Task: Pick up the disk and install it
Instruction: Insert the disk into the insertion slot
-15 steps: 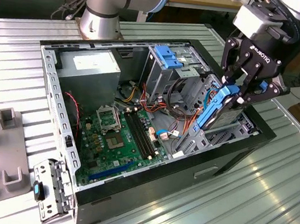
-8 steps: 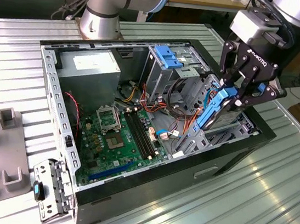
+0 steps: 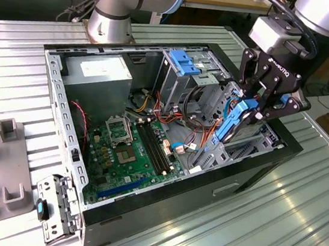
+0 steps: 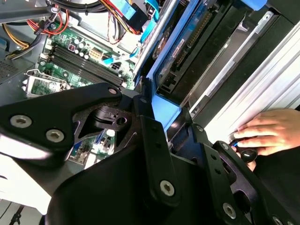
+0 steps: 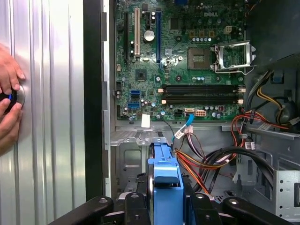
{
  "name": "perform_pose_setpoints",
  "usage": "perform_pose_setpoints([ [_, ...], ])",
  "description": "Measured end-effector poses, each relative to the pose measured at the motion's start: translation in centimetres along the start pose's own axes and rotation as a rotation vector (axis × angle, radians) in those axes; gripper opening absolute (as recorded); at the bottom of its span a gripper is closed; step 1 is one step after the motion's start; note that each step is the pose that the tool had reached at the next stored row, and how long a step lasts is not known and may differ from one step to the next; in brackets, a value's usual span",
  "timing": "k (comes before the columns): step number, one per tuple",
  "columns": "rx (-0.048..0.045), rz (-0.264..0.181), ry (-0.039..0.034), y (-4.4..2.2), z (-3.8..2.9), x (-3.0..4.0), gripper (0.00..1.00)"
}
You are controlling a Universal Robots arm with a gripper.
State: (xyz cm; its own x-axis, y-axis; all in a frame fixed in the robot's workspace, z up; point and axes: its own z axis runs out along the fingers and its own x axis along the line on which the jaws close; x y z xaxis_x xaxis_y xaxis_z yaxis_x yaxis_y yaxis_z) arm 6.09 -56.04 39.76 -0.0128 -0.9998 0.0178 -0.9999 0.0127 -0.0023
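Note:
The disk [image 3: 236, 121], a dark drive in a bright blue carrier, is held on edge and tilted in my gripper [image 3: 256, 105], which is shut on it. It hangs over the metal drive cage [image 3: 222, 149] at the exterior view's right side of the open computer case [image 3: 160, 202], its lower end down among the cage walls. In the first wrist view the blue carrier [image 5: 166, 180] sits between the two black fingers [image 5: 201, 208], above the cage opening. The second wrist view has the disk [image 4: 185, 44] running up from the fingers [image 4: 152, 136].
The green motherboard [image 3: 131, 149] lies on the case floor, with red and orange cables [image 5: 211, 164] beside the cage. A paler blue bracket [image 3: 184, 62] stands at the back. A person's hand [image 4: 268, 131] rests on the ribbed table beside the case. Grey fixtures [image 3: 1, 165] stand at the exterior view's left.

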Motion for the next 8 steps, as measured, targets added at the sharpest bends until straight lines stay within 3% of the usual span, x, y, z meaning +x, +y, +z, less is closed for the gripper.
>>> perform_pose_setpoints([
  [8, 0.0, 0.0, -0.0001, 0.0, 0.65, -0.01, 0.37],
])
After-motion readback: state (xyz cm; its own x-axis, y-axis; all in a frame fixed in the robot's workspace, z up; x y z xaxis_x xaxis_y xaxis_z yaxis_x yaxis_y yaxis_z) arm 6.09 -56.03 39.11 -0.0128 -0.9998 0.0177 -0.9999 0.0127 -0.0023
